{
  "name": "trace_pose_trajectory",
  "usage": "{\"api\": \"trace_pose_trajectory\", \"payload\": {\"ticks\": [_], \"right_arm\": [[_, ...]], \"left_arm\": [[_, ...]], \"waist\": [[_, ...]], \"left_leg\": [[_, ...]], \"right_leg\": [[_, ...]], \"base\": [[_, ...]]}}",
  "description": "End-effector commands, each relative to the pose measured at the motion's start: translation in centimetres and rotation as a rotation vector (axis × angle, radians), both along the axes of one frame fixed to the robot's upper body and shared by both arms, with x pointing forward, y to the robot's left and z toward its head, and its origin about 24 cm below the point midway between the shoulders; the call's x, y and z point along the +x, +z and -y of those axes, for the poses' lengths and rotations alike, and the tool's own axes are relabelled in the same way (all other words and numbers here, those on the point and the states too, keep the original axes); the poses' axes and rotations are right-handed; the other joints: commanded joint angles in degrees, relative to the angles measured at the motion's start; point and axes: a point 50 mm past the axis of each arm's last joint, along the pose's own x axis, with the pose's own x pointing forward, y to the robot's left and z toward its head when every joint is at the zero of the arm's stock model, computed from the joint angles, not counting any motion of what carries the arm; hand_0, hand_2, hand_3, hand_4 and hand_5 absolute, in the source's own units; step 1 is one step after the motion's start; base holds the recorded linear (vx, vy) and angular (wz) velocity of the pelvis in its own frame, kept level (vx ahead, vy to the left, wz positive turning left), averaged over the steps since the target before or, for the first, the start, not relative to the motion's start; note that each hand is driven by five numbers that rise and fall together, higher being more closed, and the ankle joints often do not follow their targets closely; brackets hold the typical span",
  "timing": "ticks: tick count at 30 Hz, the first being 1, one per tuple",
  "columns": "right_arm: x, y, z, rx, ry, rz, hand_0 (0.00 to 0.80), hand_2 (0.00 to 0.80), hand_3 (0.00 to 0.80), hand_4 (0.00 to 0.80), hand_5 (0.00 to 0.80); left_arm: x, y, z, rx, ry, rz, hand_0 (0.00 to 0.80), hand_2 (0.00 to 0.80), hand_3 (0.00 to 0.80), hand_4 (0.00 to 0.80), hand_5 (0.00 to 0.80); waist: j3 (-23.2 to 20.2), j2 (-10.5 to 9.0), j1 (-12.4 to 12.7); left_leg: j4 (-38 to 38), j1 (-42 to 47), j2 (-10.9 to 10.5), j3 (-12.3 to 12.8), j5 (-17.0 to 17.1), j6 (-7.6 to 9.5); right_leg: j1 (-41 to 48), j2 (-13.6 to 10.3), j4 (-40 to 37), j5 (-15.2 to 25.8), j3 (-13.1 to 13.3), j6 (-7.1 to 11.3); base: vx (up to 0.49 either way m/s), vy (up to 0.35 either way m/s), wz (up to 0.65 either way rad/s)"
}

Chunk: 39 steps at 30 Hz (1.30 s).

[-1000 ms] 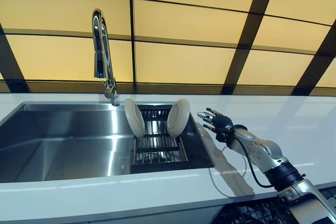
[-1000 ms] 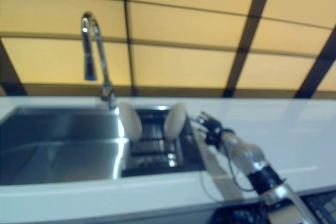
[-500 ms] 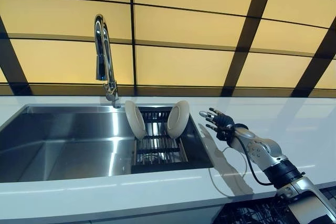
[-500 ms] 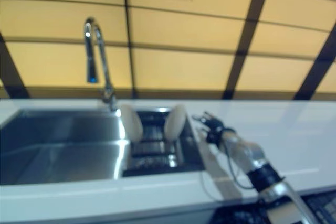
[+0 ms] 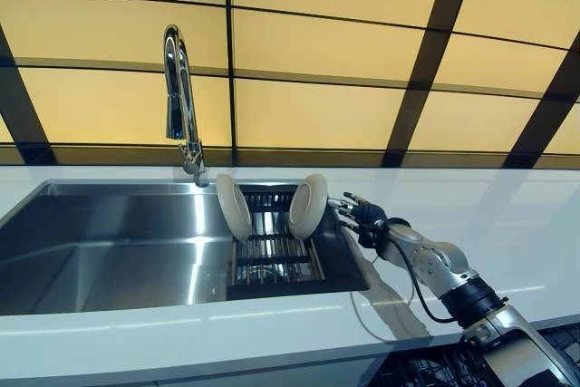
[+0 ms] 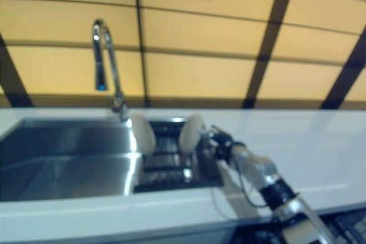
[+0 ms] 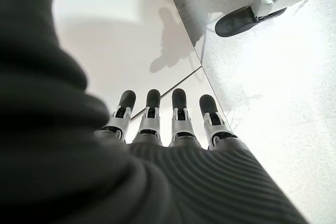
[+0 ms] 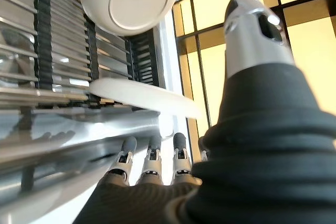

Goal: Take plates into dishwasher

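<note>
The right hand [image 5: 361, 215] has moved in closer to the right plate [image 5: 307, 206].

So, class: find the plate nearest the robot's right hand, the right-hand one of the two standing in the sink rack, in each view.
Left eye view: right plate stands on edge in the rack, just left of the right hand.
Right eye view: same place.
Left wrist view: not in it.
Right wrist view: seen edge-on past the fingers.
Shared landmark: the other plate, to its left in both eye views.
</note>
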Motion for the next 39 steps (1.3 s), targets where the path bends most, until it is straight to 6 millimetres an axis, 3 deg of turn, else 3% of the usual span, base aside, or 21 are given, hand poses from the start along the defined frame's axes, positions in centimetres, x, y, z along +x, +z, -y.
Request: {"api": "trace_pose_trajectory", "payload": {"ticks": [1,27,39], "right_arm": [[1.0,4.5,-2.0,0.009,0.059,0.145,0.000,0.000,0.000,0.000,0.000],[0.8,3.1,-4.2,0.009,0.073,0.110,0.000,0.000,0.000,0.000,0.000],[1.7,3.5,-2.8,0.013,-0.013,0.095,0.000,0.000,0.000,0.000,0.000]], "left_arm": [[1.8,0.4,0.2,0.015,-0.052,0.022,0.000,0.000,0.000,0.000,0.000],[2.0,0.3,0.7,0.007,-0.064,0.020,0.000,0.000,0.000,0.000,0.000],[2.0,0.3,0.7,0.011,-0.063,0.015,0.000,0.000,0.000,0.000,0.000]], "waist": [[-0.4,-1.53,1.3],[-0.3,-1.36,2.0],[0.1,-1.30,2.6]], "left_leg": [[-0.2,-1.5,-2.7,-1.1,-2.3,1.59],[-0.2,-1.2,-3.0,-1.5,-2.4,1.91],[-0.2,-1.2,-3.0,-1.9,-2.4,1.85]], "right_leg": [[1.9,1.0,-0.1,-2.9,1.7,2.02],[2.2,0.8,-0.1,-2.8,1.3,2.07],[2.2,0.7,0.0,-2.7,1.0,2.12]], "base": [[0.000,0.000,0.00],[0.000,0.000,0.00],[0.000,0.000,0.00]]}}
